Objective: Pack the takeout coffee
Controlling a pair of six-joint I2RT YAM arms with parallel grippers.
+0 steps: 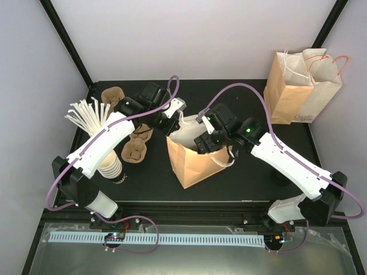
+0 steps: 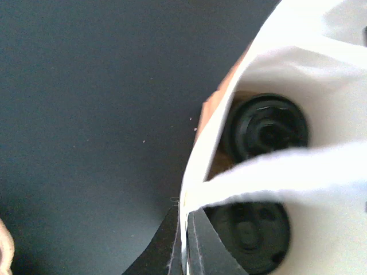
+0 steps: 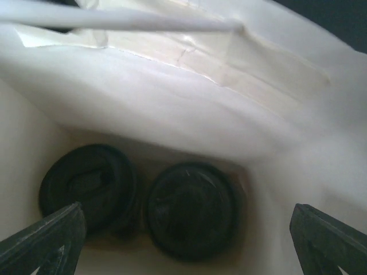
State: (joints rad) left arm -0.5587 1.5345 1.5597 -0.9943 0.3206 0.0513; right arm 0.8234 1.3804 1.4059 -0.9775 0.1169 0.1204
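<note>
Pinches the white-lined brown paper bag (image 1: 195,163) by its rim with left gripper (image 2: 184,252) closed; holds right gripper (image 3: 186,229) wide apart inside, above two glossy black round-lidded takeout coffees (image 3: 192,209) side by side at bottom.

black worktop (image 1: 252,172) carries an open brown paper bag (image 1: 195,163) at centre, pulp cup carriers (image 1: 135,150) toward 10 o'clock, stacked white paper cups (image 1: 110,166) at 8 o'clock, upright paper bags (image 1: 298,89) at 2 o'clock.

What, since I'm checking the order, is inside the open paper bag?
Two takeout coffees sit side by side at the bottom of the bag; their lids cover the cup bodies.
</note>
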